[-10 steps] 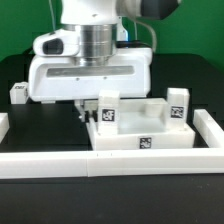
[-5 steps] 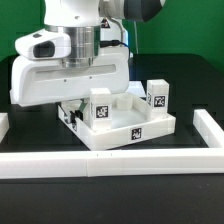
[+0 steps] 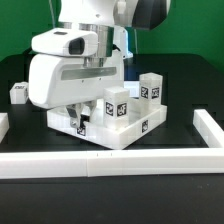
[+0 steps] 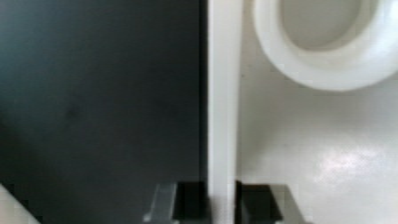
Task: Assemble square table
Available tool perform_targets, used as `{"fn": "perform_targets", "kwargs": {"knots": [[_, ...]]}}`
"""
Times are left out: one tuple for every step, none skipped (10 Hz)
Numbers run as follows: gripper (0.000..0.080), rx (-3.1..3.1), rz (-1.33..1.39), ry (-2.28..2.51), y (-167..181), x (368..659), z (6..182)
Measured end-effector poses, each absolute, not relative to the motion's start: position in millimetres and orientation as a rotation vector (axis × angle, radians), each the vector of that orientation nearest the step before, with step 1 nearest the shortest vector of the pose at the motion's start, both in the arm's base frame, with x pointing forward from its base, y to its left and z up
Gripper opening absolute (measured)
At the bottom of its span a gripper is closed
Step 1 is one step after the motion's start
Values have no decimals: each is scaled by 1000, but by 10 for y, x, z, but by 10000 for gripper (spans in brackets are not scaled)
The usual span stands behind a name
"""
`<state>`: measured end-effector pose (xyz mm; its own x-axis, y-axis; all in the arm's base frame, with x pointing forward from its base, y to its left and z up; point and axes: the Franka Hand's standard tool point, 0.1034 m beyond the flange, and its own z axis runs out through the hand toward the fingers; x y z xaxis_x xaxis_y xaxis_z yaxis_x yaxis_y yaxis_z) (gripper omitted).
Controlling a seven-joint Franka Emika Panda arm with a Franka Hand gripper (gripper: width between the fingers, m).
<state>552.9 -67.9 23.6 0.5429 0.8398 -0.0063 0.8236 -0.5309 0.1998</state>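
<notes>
Clamping the square table (image 4: 329, 150) by its rim, fingers (image 4: 183, 203) closed — one each side

White arm (image 3: 88, 15), boxy white claw (image 3: 80, 112)

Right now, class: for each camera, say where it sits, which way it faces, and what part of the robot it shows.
Exterior view: off the arm, looking slightly downward across the white rail at the table top; shows the arm and claw.
Wrist view: on the wrist, looking down along the claw at the top's rim; only fingertips show.
Shared: the rim the claw pinches.
</notes>
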Motion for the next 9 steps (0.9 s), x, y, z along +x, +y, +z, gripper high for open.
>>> {"fn": "perform_targets", "kwargs": {"knots": [[64, 2535, 142, 1491, -640, 5563, 243], [64, 2378, 189, 1654, -460, 5667, 253], [67, 2285, 229, 1735, -343, 5719, 261], [70, 2273, 230, 1743, -378, 5684, 266], [70, 2210, 215, 1815, -385, 5688, 262], [70, 2181, 209, 1846, -380, 5687, 260], [70, 2117, 198, 1914, -342, 5687, 257], [70, 2021, 241, 1993, -103, 5740, 256], [72, 1934, 314, 2039, 145, 5798, 285]]}}
